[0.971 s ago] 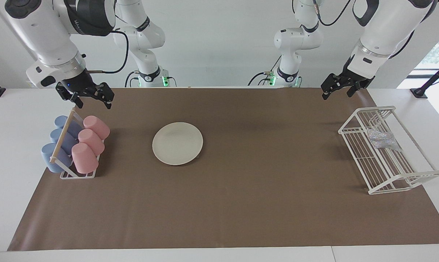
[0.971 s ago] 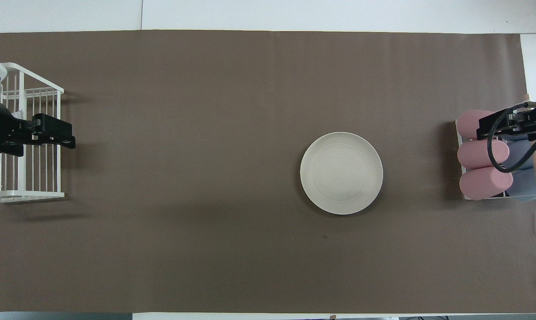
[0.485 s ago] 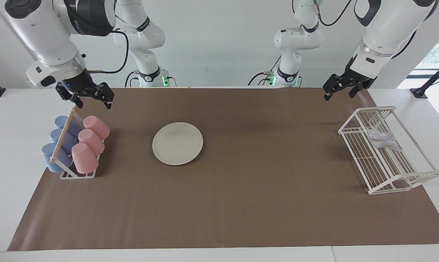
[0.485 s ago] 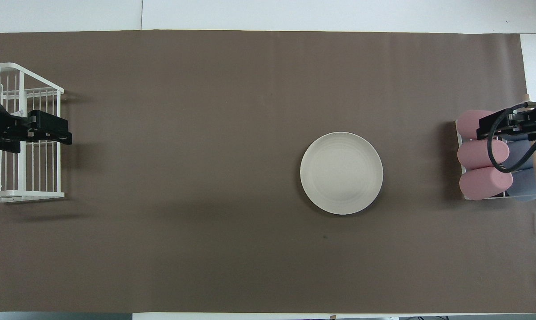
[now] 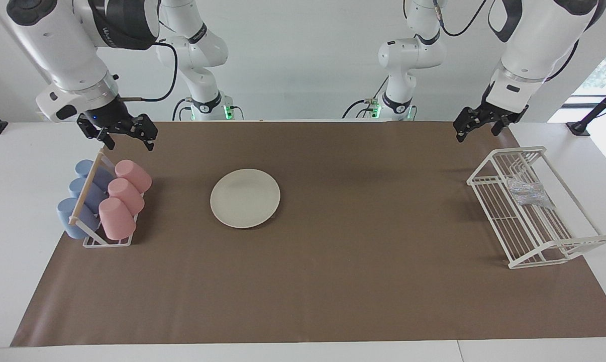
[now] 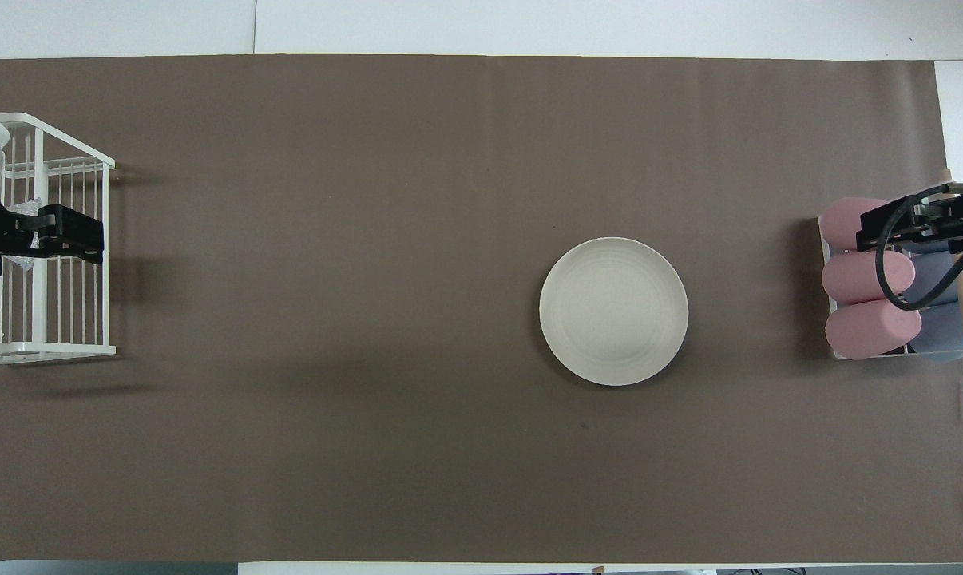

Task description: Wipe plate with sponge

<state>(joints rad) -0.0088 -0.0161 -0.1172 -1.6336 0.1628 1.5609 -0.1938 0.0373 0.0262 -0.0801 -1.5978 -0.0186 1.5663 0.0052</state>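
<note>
From across the desk (image 5: pixel 303 301), I see the left gripper (image 5: pixel 479 126) up in the air by the end of the white wire rack (image 5: pixel 534 206) that is nearer to the robots. A second ago it hung a bit more toward the middle of the desk; now it has slid over toward the rack. Its fingers are spread apart and hold nothing. The sponge (image 5: pixel 528 193), a shiny grey pad, lies inside the rack. I think the arm is going to get the sponge, so the job has only just begun. The plate (image 5: pixel 245 197) sits flat on the brown mat (image 5: pixel 333 281), well apart from the rack and closer to the right arm's end. Nothing is on it. The right gripper (image 5: pixel 124 134) waits in the air over the end of the cup rack (image 5: pixel 104 241) nearer to the robots, where pink cups (image 5: pixel 124 198) and blue cups (image 5: pixel 82 196) lie. It has not moved. Its fingers are spread apart and hold nothing too.

From above, the left gripper (image 6: pixel 70 243) now covers the wire rack (image 6: pixel 46 349). Before, its tip poked out past the rack's edge over the mat. A bit of the sponge (image 6: pixel 26 209) peeks out next to it. The plate (image 6: pixel 613 311) is in the same spot as before. The right gripper (image 6: pixel 889 228) hangs over the pink cups (image 6: pixel 861 275), just like before.
</note>
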